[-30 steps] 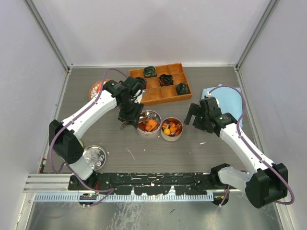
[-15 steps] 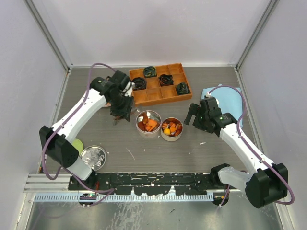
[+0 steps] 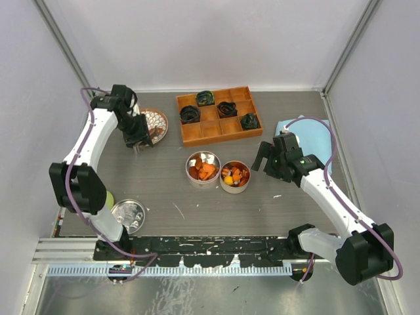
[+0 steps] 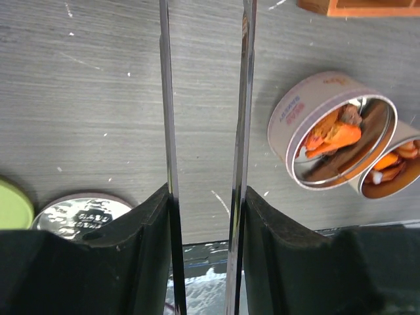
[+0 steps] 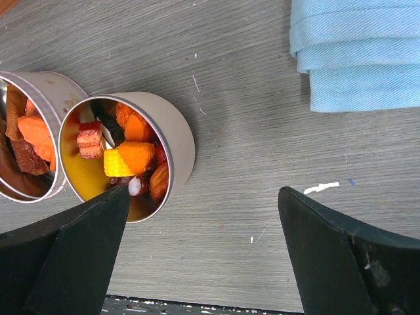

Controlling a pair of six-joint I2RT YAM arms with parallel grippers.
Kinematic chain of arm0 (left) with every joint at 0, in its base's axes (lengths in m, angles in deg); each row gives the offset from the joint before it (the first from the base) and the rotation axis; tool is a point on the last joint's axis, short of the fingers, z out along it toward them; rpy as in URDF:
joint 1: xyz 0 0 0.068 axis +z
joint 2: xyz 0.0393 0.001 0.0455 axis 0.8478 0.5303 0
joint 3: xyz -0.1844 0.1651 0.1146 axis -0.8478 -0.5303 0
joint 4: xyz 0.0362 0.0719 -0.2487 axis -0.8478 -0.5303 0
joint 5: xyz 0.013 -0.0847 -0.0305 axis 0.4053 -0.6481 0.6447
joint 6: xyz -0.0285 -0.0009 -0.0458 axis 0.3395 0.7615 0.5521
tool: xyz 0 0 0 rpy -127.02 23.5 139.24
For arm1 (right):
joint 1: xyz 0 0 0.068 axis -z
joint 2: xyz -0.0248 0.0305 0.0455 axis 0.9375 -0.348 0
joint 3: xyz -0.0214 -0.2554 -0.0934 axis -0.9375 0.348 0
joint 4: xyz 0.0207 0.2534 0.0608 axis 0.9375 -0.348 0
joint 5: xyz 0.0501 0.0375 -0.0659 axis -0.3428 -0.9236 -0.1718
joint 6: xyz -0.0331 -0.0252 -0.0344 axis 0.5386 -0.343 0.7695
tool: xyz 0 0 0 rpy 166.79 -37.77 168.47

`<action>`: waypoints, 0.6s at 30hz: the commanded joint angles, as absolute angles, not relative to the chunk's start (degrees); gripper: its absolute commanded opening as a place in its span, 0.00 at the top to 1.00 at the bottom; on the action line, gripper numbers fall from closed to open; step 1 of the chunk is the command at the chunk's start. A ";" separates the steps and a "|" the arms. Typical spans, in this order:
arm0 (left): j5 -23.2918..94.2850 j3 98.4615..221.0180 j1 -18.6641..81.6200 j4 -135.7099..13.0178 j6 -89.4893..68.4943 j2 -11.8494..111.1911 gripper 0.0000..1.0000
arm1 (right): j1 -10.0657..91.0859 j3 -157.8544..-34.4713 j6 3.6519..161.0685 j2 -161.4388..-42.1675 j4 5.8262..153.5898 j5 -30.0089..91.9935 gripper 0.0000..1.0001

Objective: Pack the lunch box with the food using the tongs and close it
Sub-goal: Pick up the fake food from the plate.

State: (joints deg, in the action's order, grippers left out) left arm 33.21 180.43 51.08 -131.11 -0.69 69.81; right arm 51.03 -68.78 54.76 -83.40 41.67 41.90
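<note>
Left arm (image 3: 92,141) at upper left, its left gripper (image 3: 138,141) clamped on the tongs (image 4: 244,79) beside the plate (image 3: 157,120); right gripper (image 5: 203,193) spread wide, empty, centre right. Tins (image 3: 203,168) at centre hold food (image 5: 138,156). Step, apparently: fetching a piece; next, tong tips must close on one.
</note>
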 commanded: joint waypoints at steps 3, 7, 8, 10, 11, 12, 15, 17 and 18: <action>29.44 185.01 51.96 -126.65 5.45 75.96 0.58 | 51.19 -70.37 54.62 -83.05 43.46 42.48 0.00; 29.58 186.97 52.00 -125.97 7.34 78.73 0.56 | 51.27 -70.28 54.83 -83.22 43.41 42.76 0.00; 30.23 187.23 52.00 -125.94 7.93 79.14 0.56 | 51.22 -70.27 54.89 -83.30 43.39 42.76 0.00; 31.16 187.30 52.21 -125.33 8.98 79.60 0.56 | 51.26 -70.35 54.98 -83.39 43.39 42.85 0.00; 31.34 187.10 52.32 -124.86 9.52 79.68 0.56 | 51.27 -70.39 55.01 -83.41 43.39 42.92 0.00; 31.18 187.07 52.49 -124.59 10.01 79.80 0.55 | 51.27 -70.44 55.06 -83.47 43.35 43.00 0.00; 31.39 187.06 52.83 -124.11 11.34 80.36 0.54 | 51.27 -70.38 55.22 -83.50 43.30 43.19 0.00; 31.38 186.70 53.04 -123.34 12.38 80.77 0.54 | 51.25 -70.39 55.29 -83.63 43.36 43.20 0.00; 31.29 186.45 53.17 -123.11 13.06 80.91 0.54 | 51.27 -70.43 55.28 -83.79 43.32 43.20 0.00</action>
